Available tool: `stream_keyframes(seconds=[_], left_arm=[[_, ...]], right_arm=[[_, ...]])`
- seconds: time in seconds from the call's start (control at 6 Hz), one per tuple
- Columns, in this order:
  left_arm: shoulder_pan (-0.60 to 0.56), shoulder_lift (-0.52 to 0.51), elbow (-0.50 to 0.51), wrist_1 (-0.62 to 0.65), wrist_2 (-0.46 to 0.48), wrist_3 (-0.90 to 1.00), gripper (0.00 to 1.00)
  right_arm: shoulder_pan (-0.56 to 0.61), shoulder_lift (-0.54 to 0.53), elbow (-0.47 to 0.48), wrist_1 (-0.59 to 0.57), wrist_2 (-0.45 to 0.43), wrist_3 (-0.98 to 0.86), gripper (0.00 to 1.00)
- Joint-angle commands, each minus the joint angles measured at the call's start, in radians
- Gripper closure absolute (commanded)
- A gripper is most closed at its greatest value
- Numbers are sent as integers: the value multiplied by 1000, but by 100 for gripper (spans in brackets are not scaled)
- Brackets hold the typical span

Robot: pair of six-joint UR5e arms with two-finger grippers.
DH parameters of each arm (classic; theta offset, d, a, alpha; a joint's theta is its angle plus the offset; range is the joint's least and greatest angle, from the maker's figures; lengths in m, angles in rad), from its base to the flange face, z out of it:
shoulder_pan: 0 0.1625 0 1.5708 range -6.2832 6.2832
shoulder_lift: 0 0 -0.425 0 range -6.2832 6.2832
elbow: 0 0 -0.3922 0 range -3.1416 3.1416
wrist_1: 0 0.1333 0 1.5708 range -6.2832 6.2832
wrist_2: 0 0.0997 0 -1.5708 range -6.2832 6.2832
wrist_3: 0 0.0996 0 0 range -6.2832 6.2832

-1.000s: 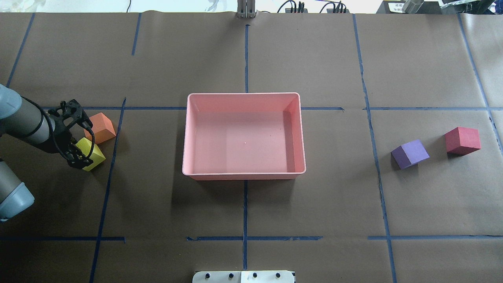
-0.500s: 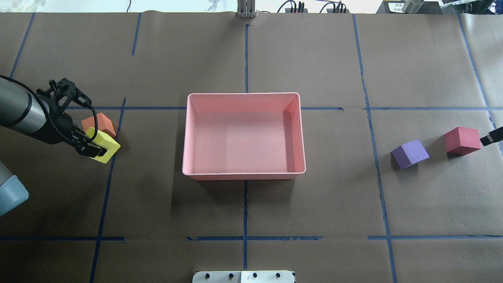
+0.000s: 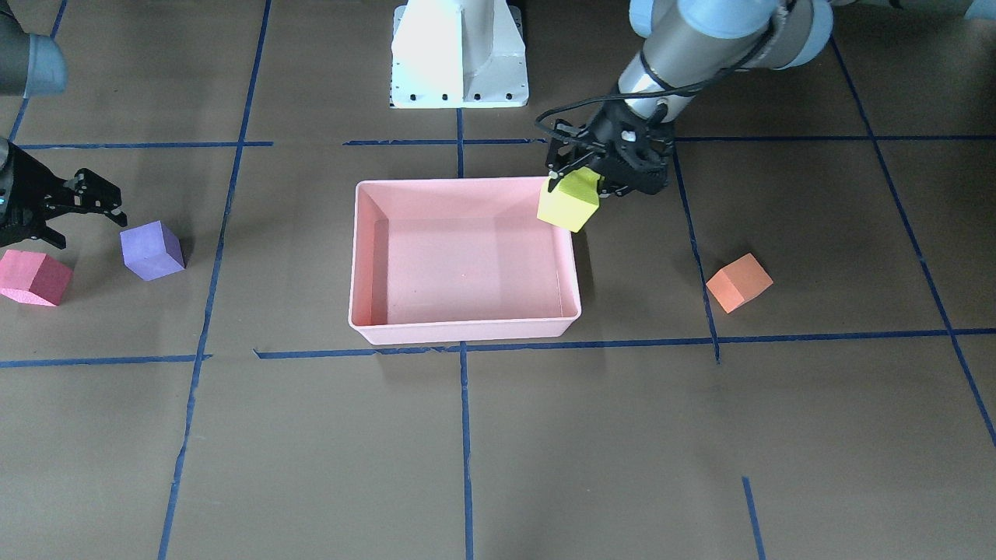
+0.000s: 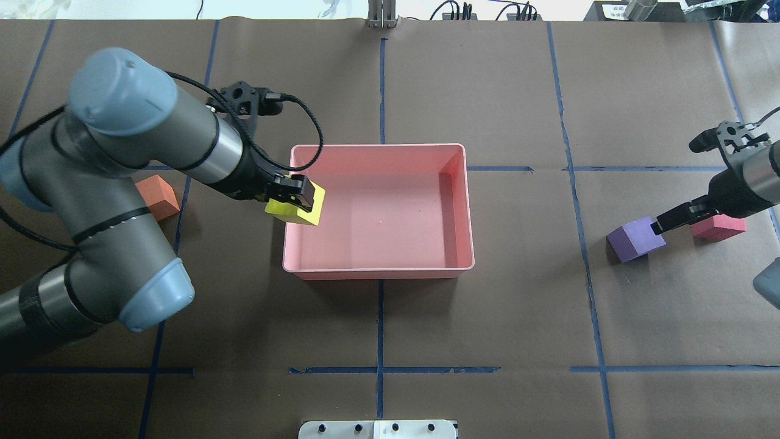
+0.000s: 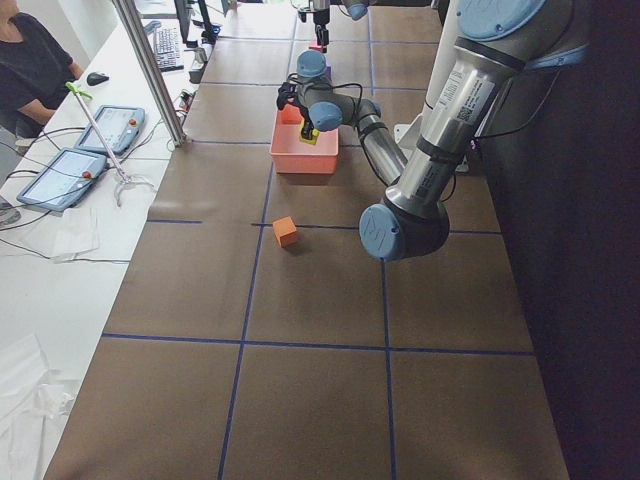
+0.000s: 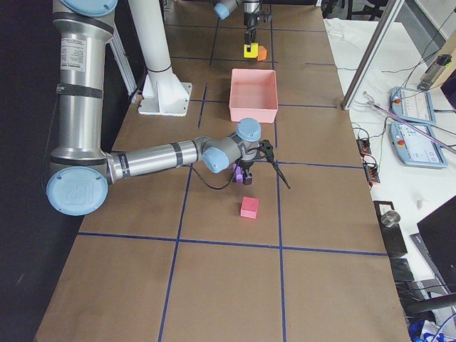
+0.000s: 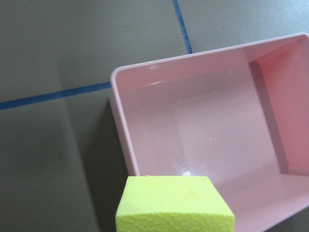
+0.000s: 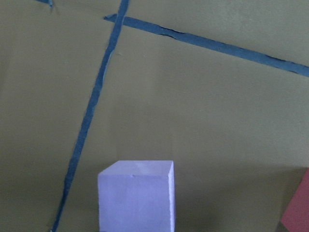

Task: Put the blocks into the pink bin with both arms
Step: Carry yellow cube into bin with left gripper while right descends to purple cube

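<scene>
Overhead exterior view: yellow block (image 4: 294,211) is hanging clamped between the left gripper's (image 4: 298,198) jaws, raised and straddling the pink bin's (image 4: 378,269) left rim. Orange block (image 4: 157,196) is lying on the table (image 4: 487,317), left of the bin. Right gripper (image 4: 669,222) is hovering with jaws spread, just beside the purple block (image 4: 631,242), with the red block (image 4: 725,227) close on its other side.

I record a brown paper-covered surface (image 4: 487,317) gridded with blue tape (image 4: 380,323). Resting directly on it: the pink bin (image 4: 378,146) at centre, an orange block (image 4: 157,196) well off on the robot's left, and a purple block (image 4: 627,241) and pink-red block (image 4: 725,228) close together on its right.
</scene>
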Motion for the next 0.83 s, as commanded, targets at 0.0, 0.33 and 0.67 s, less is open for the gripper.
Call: stream_keyframes(seconds=[0.0, 0.33, 0.67], left_arm=[[93, -99, 127, 3, 126, -87, 59], [127, -106, 152, -4, 173, -86, 12], [128, -104, 142, -2, 182, -87, 0]], right_arm=[[-83, 28, -2, 0, -86, 62, 0], [-125, 28, -14, -1, -151, 62, 0], [-156, 30, -36, -1, -159, 62, 0]])
